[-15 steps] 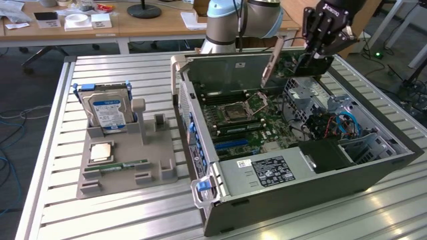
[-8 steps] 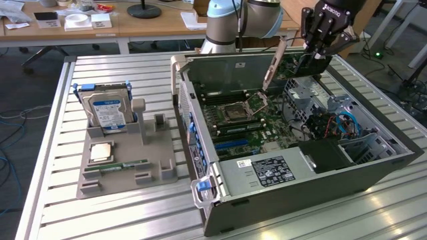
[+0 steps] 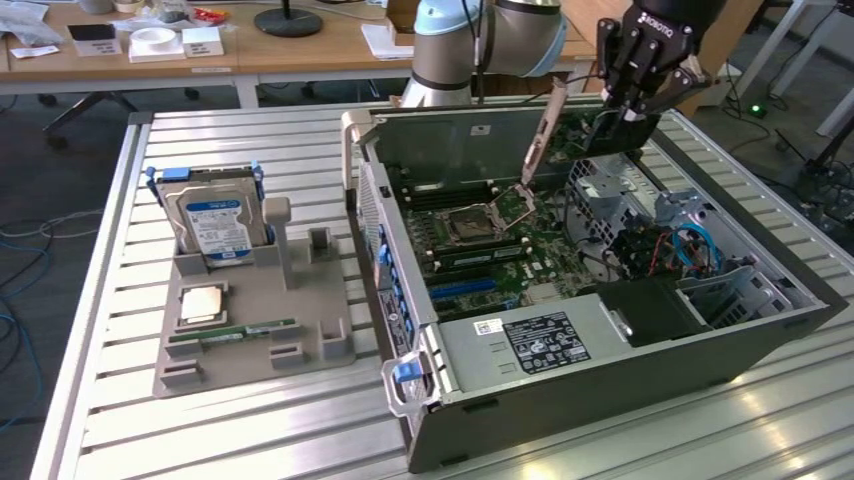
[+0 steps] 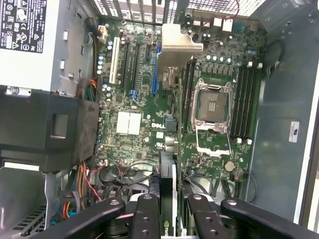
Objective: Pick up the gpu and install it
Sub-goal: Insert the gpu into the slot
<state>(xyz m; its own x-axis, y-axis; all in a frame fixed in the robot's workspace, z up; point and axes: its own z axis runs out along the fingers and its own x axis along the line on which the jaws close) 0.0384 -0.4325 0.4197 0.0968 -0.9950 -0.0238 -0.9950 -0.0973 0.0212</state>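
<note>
Shiny metal bracket (image 4: 180,44) on gpu (image 4: 166,174)

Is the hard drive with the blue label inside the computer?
No, the hard drive stands in the grey holder beside the open computer case.

Exterior oblique overhead — wrist close above motherboard (image 4: 142,147)

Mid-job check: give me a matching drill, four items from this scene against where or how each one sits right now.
Items
1. gpu
2. hard drive
3. loose RAM stick
4. CPU socket

States
A. lying flat on the grey holder
B. open, on the motherboard
C. clamped in the end effector over the open case
D. standing upright in the grey holder

Pairs: 1-C, 2-D, 3-A, 4-B
</note>
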